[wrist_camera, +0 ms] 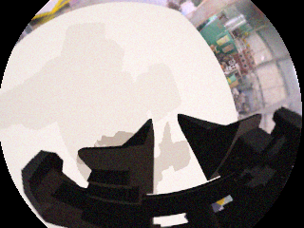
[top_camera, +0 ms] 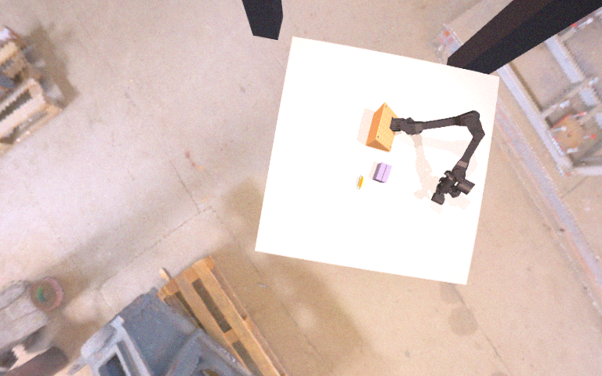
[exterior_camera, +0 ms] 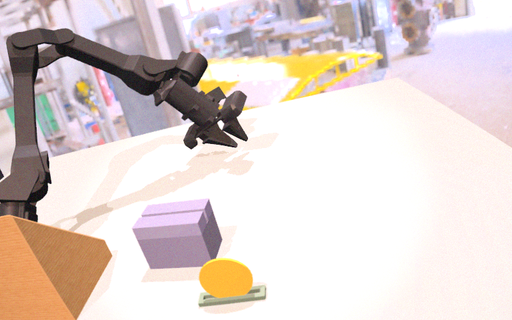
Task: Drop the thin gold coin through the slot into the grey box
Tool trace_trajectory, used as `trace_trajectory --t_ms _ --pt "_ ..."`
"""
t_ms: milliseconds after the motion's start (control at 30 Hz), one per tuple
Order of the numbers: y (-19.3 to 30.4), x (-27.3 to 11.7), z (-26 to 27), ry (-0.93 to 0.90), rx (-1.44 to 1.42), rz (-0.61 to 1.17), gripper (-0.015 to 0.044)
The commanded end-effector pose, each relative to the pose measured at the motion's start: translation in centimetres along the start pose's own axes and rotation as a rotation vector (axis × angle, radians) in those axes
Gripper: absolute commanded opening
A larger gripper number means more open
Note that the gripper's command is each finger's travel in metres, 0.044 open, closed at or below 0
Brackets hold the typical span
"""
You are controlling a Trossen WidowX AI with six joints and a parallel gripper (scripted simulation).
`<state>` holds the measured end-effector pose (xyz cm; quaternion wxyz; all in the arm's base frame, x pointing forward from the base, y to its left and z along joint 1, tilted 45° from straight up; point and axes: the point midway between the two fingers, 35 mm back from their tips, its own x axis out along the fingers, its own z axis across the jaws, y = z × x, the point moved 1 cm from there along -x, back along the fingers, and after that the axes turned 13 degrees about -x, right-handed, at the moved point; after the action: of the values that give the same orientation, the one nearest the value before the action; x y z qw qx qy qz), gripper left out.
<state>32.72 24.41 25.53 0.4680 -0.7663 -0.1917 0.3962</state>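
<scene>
Top: arm reaches over the white surface (top_camera: 337, 212); claw (top_camera: 436, 199) sits well apart from the coin (top_camera: 360, 182) and the box (top_camera: 382, 171).
Exterior: coin (exterior_camera: 225, 278) stands on edge in its green holder (exterior_camera: 232, 296), just beside the box (exterior_camera: 177, 232), whose lid slot faces up. Claw (exterior_camera: 230, 137) hangs in the air above the surface, tilted down.
Wrist: fingers partly drawn in, a gap between them, gripping nothing; only surface shows below.
</scene>
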Motion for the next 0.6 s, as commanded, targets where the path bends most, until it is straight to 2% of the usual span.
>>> trace_trajectory --t_ms 0,300,567 --pt "3.3 0.9 -3.4 0.021 0.034 0.096 0.0161" --pt "13.2 1.0 -10.7 -0.013 0.191 0.395 0.0161" --pt "25.5 -3.4 -16.8 -0.115 0.511 0.627 0.0161"
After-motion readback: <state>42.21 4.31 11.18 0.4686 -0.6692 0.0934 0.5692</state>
